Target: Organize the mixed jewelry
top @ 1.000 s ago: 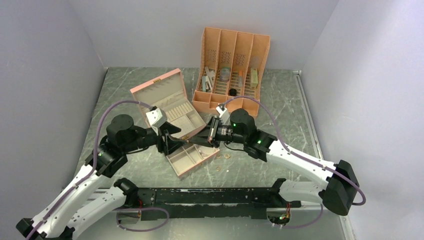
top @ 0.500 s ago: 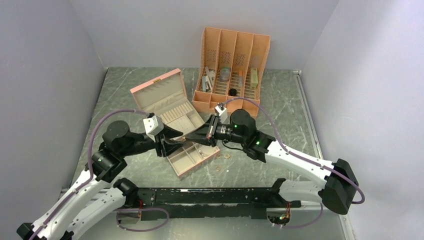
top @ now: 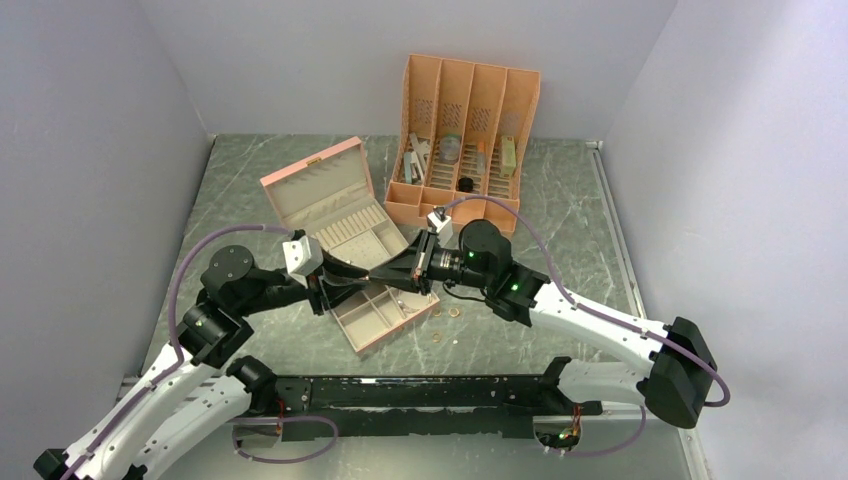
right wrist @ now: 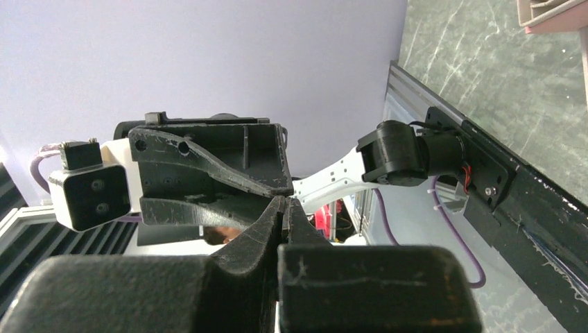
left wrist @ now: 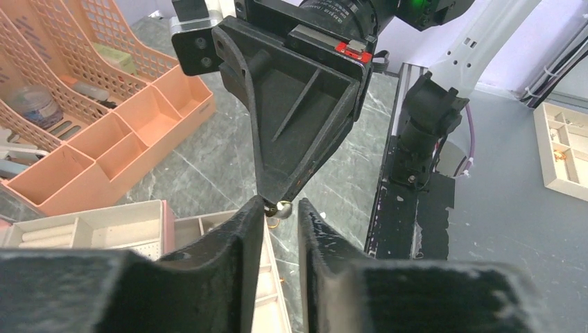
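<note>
Right gripper: we find the right gripper [left wrist: 277, 196] pressed fully together, with a small gold ring [left wrist: 281, 207] pinched at its very tip.
Left gripper: the left gripper [left wrist: 281, 220] is narrow. Its fingers [left wrist: 244, 232] stand either side of the ring with a slim gap between them. We see no firm clamp, and we cannot tell whether either finger touches the ring.
Ring position: it is in the air between the two tips, above the open pink jewellery box [top: 310, 165] near the bench [top: 560, 200] centre.
Other jewellery: a few loose rings [top: 455, 313] lie on the bench just beside the box's compartment tray, at its 4 o'clock.
Organizer: the orange slotted organizer [top: 470, 95] stands at 12 o'clock on the bench, well apart from the tips.
Step judged: we judge this a tip-to-tip handover of the ring from right to left.
Handling: we judge the ring very light, rigid and smooth, and so slippery. It is unlikely to break, but it could flick away and be lost if squeezed unevenly.
Hold: we advise taking it across the band, on the part hanging free of the right tip. The right gripper should release only once the left is firm.
</note>
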